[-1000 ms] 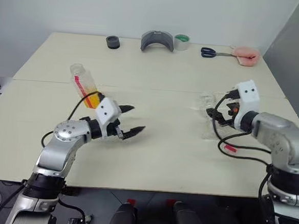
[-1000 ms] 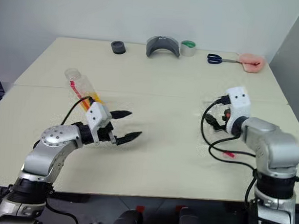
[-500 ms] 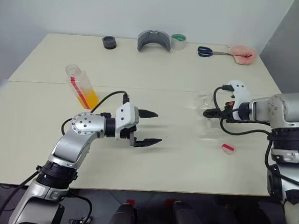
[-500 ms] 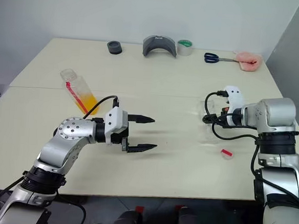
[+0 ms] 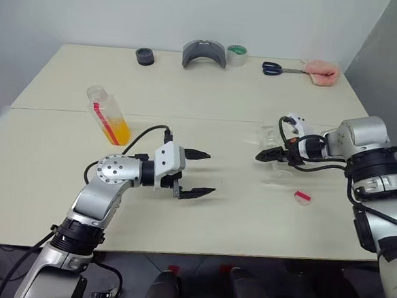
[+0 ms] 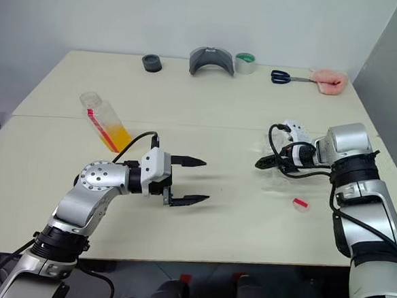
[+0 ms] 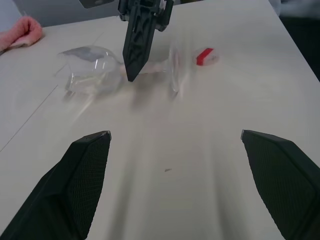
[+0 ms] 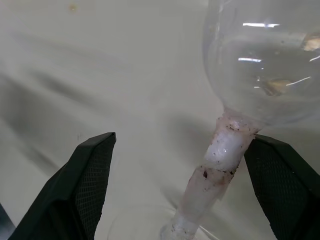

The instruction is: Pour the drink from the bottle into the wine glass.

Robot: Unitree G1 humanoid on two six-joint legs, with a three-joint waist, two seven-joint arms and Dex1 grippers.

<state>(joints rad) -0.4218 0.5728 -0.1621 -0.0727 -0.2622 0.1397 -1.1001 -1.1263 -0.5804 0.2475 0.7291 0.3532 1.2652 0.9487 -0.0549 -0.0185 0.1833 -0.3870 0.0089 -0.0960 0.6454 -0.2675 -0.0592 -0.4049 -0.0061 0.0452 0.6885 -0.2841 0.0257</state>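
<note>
The bottle (image 5: 106, 115) stands on the left of the table with its neck open and the orange drink (image 5: 118, 130) in its lower part. My left gripper (image 5: 209, 172) hovers open to the right of it, pointing right, with nothing between its fingers. The wine glass (image 5: 272, 149) lies on its side at the right, bowl (image 8: 265, 60) away from me. My right gripper (image 8: 182, 140) is open, with its fingers either side of the stem (image 8: 217, 160) and not pressing it. From the left wrist, the glass (image 7: 95, 70) lies beyond a right finger (image 7: 136, 47).
A red cap (image 5: 303, 197) lies on the table just in front of the glass. Along the far edge sit a black roll (image 5: 145, 56), a grey curved piece (image 5: 204, 54), a green tape roll (image 5: 236, 55), scissors (image 5: 275, 68) and a pink cloth (image 5: 323, 72).
My right gripper came down and turned to straddle the lying glass's stem. My left gripper swung right, away from the bottle. The head camera also shifted.
</note>
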